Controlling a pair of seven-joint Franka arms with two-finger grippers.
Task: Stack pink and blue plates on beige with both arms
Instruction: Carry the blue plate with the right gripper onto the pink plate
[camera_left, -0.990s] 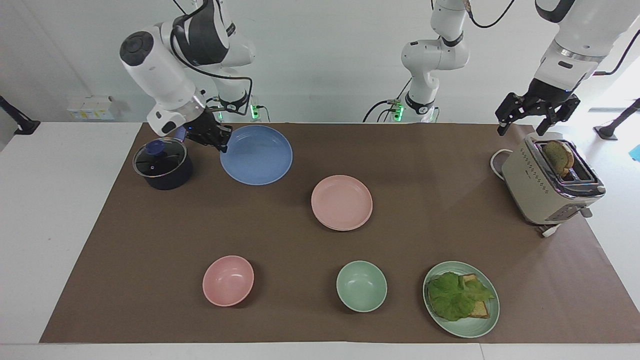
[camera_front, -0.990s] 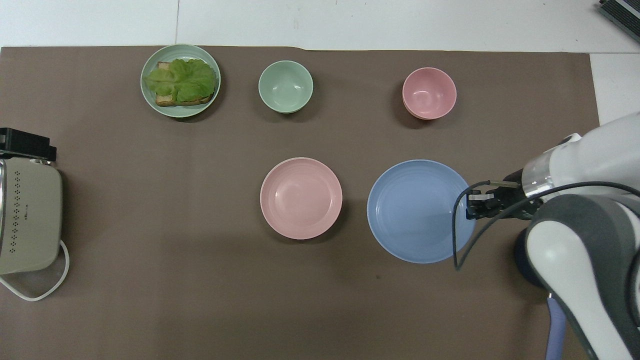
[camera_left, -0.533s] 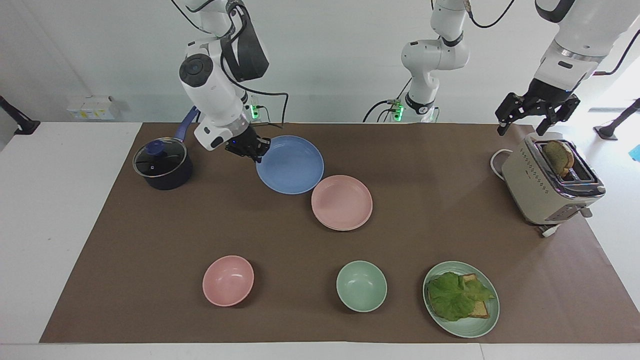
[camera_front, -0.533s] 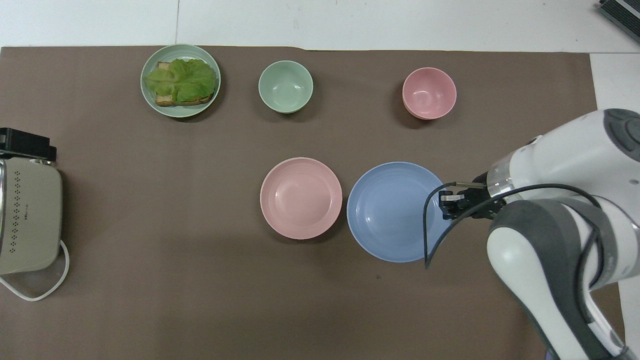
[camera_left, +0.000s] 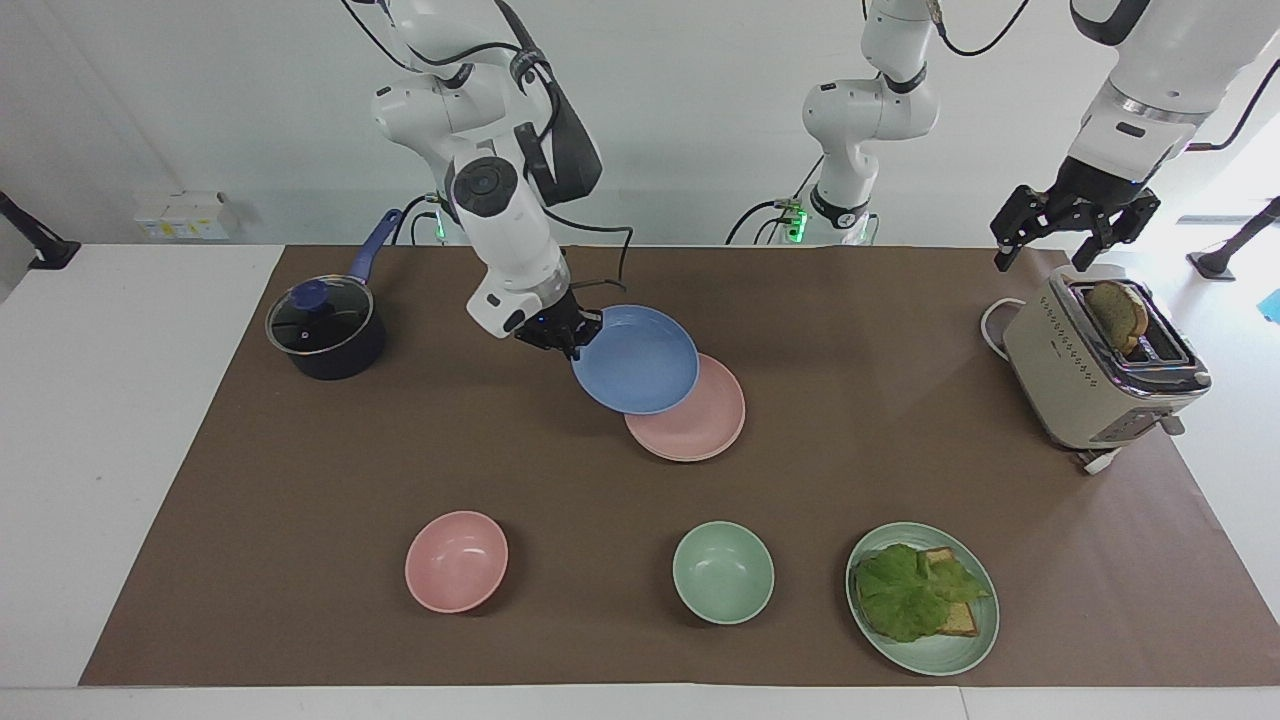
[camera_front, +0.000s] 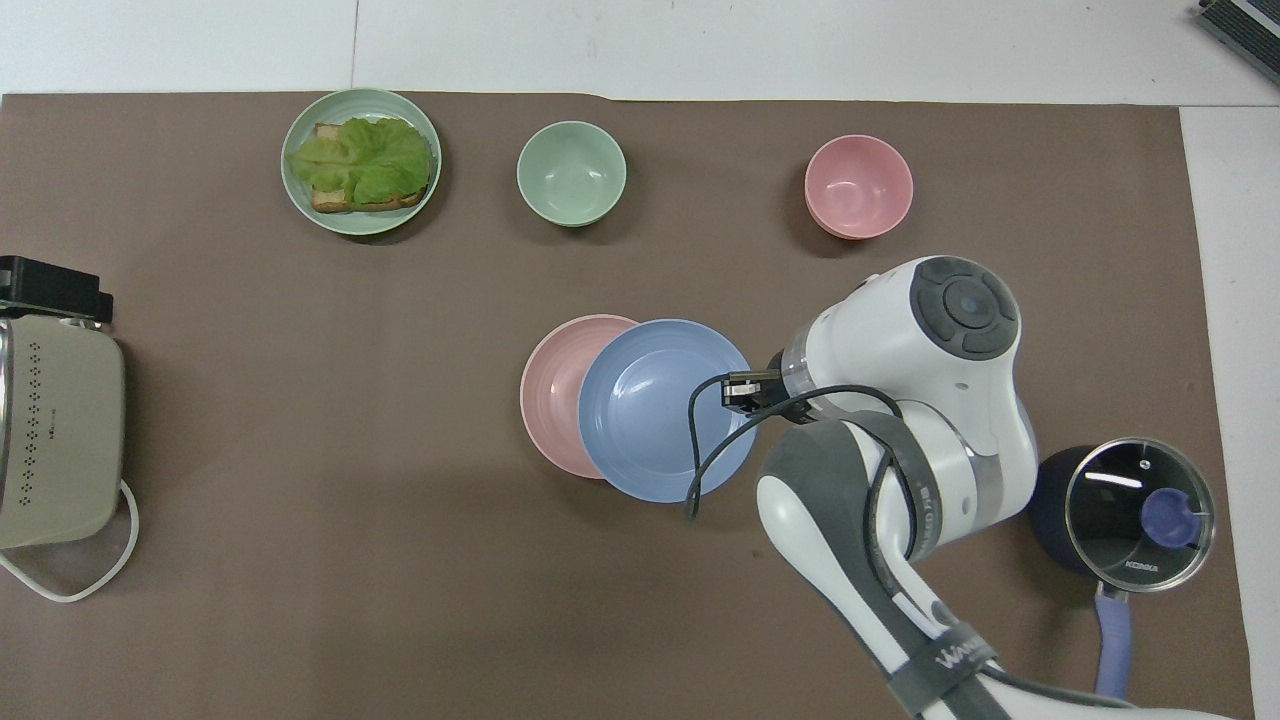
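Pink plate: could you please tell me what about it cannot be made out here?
- Both views: the blue plate, held by the right gripper, covers part of the pink plate.
- Whether a beige plate lies beneath it cannot be told; none shows.

A white table (camera_left: 120, 420) carries a brown mat (camera_left: 300, 450) that covers most of its top. On the mat, taking the pink plate (camera_left: 700, 425) at its middle as the clock's centre in the facing view: a lidded dark pot (camera_left: 325, 330) lies toward nine o'clock, a toaster (camera_left: 1095, 365) with its white cord toward three, a pink bowl (camera_left: 456, 561) toward seven, a green bowl (camera_left: 723, 572) at six, and a green plate (camera_left: 935, 655) with lettuce and bread toward five.
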